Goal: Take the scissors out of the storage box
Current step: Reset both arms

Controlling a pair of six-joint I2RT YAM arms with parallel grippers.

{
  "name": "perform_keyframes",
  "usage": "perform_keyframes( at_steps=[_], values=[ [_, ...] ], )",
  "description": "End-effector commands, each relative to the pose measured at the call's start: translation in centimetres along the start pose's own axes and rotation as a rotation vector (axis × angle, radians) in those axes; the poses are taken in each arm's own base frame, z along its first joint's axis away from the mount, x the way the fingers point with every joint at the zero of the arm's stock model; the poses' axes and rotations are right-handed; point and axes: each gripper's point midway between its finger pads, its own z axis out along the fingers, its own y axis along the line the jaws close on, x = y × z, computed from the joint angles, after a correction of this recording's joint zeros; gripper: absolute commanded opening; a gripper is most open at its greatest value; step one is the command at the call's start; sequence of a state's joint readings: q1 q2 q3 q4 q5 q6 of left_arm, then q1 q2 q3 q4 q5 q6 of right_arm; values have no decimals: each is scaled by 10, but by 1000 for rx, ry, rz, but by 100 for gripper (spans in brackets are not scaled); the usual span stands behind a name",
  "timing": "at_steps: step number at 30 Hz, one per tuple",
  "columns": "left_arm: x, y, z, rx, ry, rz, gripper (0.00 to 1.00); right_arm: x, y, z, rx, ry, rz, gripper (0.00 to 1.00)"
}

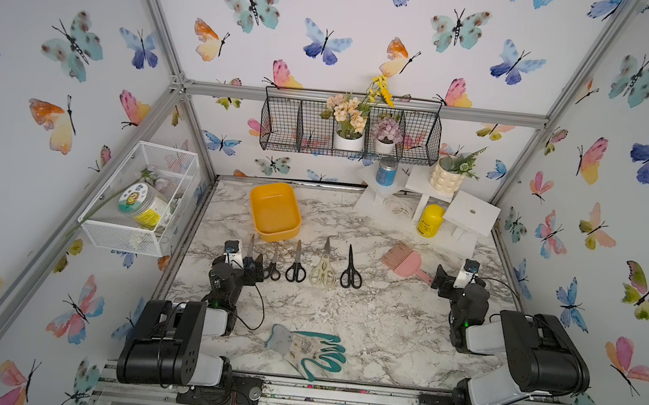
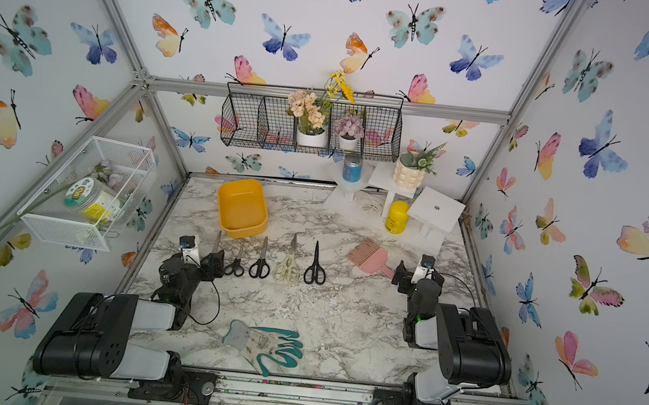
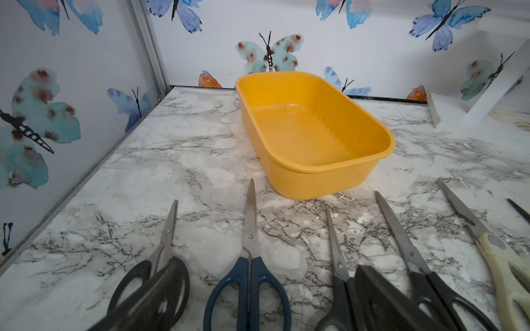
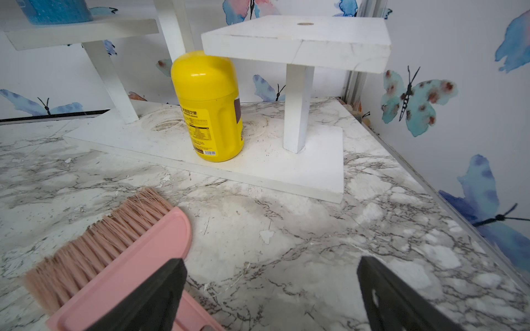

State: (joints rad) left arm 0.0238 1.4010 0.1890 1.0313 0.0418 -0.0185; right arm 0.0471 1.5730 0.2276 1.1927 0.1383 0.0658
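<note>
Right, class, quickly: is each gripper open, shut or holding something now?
Left gripper: open, holding nothing.
Right gripper: open, holding nothing.

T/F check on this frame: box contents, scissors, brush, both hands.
1. The storage box is empty. True.
2. The left hand is shut on the blue-handled scissors. False: it is open, and they lie flat on the table.
3. The cream-handled shears lie on the table in the row of scissors. True.
4. The pink brush is in the box. False: it lies on the table near the right hand.
5. The right hand is open and holds nothing. True.
</note>
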Motion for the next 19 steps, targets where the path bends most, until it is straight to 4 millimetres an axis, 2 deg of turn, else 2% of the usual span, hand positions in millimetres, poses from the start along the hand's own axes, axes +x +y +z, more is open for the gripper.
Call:
perform_keyframes(
  at_steps=[1,19],
  values=[
    [-16,-7,3,23,-56,24,99,-10,4,2,-17,-29,-7,99],
    [-16,-8,4,5,-50,34,99,-9,4,2,-18,-27,-7,99]
  ],
)
